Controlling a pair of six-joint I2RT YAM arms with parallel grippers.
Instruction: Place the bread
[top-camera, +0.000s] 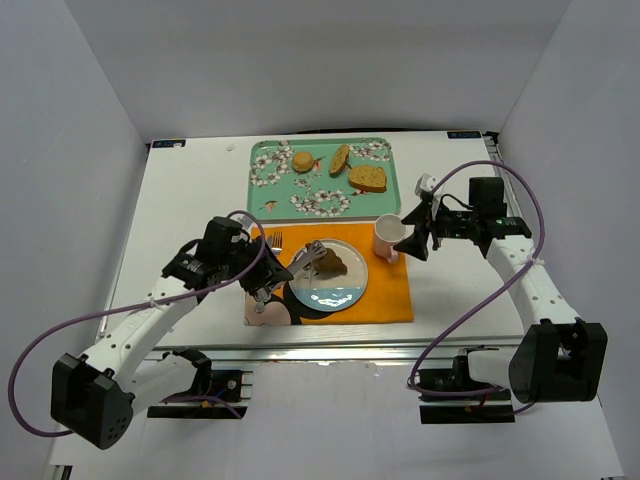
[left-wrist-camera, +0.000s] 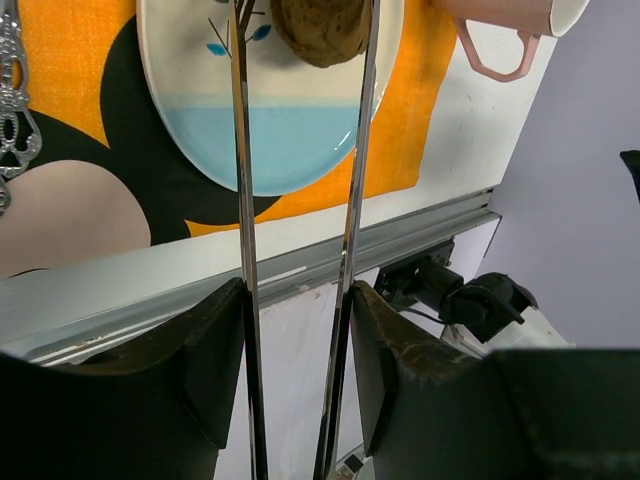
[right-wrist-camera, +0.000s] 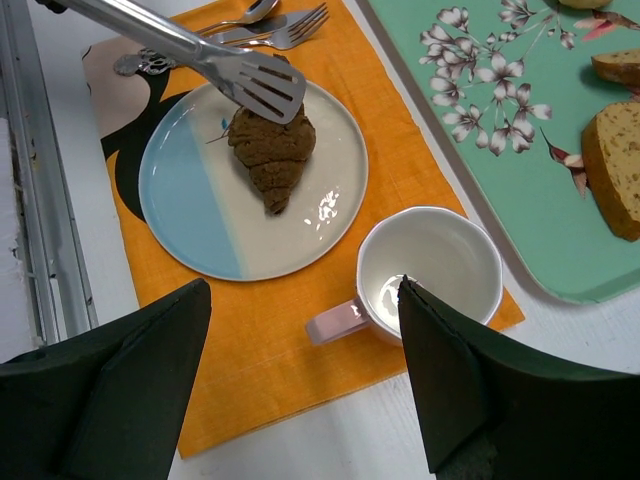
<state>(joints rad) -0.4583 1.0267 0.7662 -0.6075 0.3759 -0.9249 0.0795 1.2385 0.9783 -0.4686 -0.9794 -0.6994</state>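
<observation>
– Two quick ones: where's the bread (right-wrist-camera: 272, 150) sitting, and have the tongs (right-wrist-camera: 190, 45) actually got it?

– It's lying on the plate (right-wrist-camera: 190, 210), on the cream half, and the plate's on the orange placemat (right-wrist-camera: 270, 340). Left gripper (left-wrist-camera: 297, 290) is clamped round the tong arms. Tongs are only partly open, arms roughly a bread-width apart, flanking one end of it, with a slotted tip over the top. Whether they're really pinching it, can't tell tbh.

– And the other arm?

– Right gripper (right-wrist-camera: 300, 290) hangs above the pink mug (right-wrist-camera: 430, 265), fingers spread wide, nothing in them. Mug's just beside the plate at the placemat's edge, with the teal tray (right-wrist-camera: 480, 130) beyond it.
</observation>
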